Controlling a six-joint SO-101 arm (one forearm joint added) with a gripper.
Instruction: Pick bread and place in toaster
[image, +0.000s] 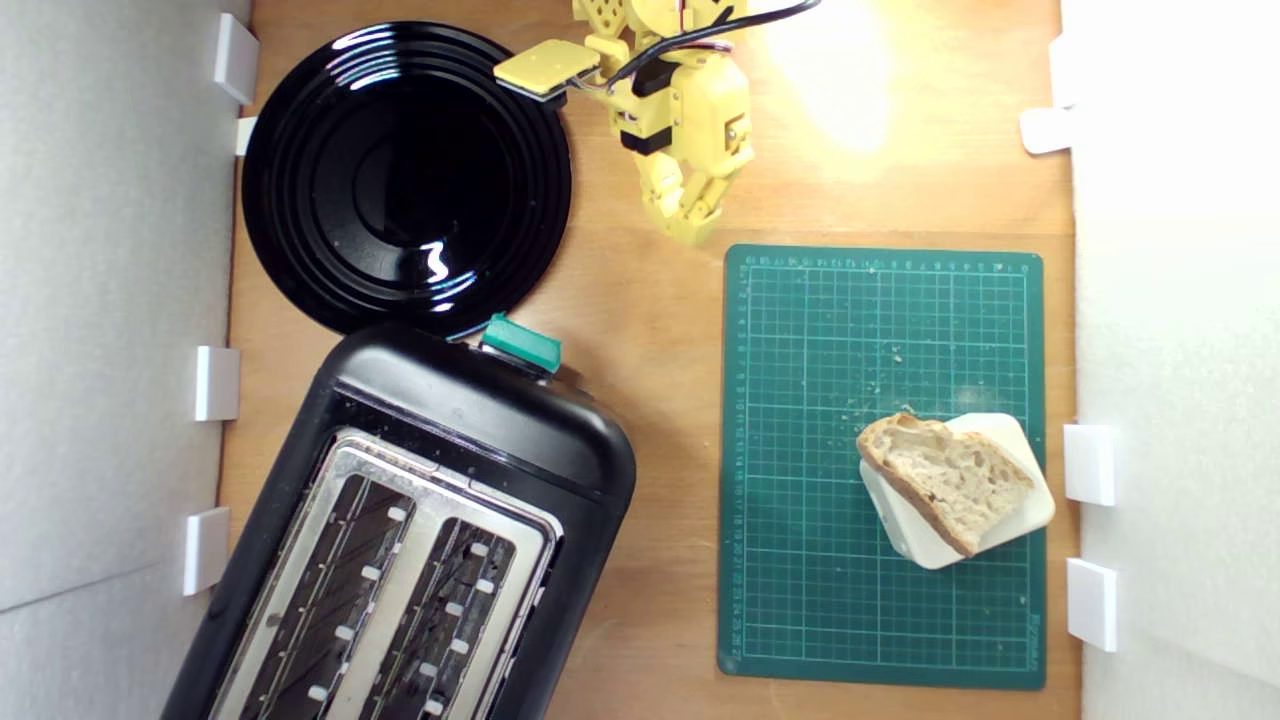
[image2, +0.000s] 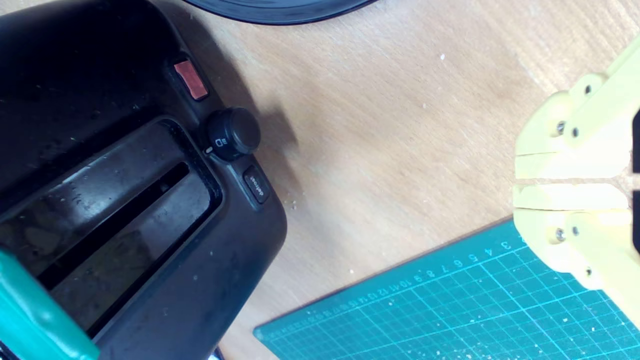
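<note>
The bread (image: 948, 478) lay on a cream block (image: 1012, 520) on the green cutting mat (image: 820, 560), well apart from the toaster (image: 470, 430). The yellow hand (image: 692, 228) hung empty over the bench (image: 650, 330), fingers nearly closed.

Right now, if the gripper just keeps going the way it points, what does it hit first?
The gripper, jaws shut, points toward the cutting mat. Straight on, it would likely meet bare wooden table, then the mat's near edge. The bread and toaster lie off that line. Height is unclear.
</note>
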